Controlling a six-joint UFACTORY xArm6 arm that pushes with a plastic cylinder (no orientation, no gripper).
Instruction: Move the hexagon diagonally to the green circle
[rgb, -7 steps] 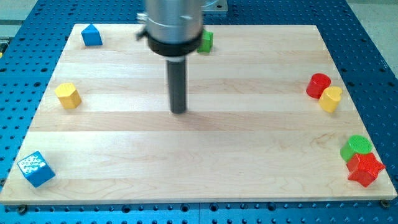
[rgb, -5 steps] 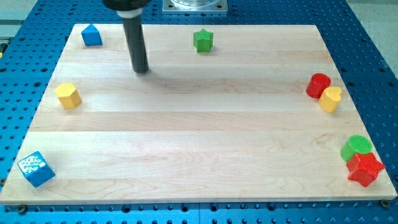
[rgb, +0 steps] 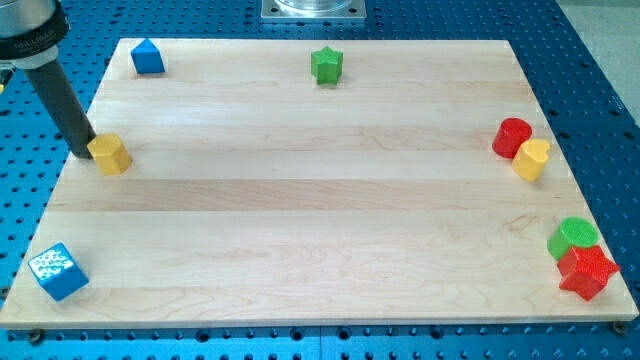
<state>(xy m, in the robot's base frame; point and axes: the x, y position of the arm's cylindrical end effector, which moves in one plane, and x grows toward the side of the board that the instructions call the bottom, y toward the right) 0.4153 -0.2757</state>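
Where the wooden worktop (rgb: 300, 220) nears the view's left edge, the yellow hexagon (rgb: 110, 154) sits about halfway up the board, and the arm's dark rod slants down from the view's top left so that its tip (rgb: 83, 154) stands right against the hexagon's left side, apparently touching it. The arm carries no jaws; it ends only in this rod, so there is nothing to open or close.

The green circle (rgb: 577, 235) lies far off, near the view's bottom right corner, with the full width of the board between it and the hexagon. A red star (rgb: 586, 271) presses against the circle's lower side. Higher along the right edge, a red round block (rgb: 512, 136) and a yellow heart-shaped block (rgb: 532, 158) touch each other, the yellow 1 lower and to the right.

At the view's top, a green star (rgb: 326, 65) sits near the middle of the far edge, and a blue block with a peaked top (rgb: 147, 56) rests near the top left corner. A blue cube (rgb: 58, 271) with a speckled white top face occupies the bottom left corner, well below the hexagon.
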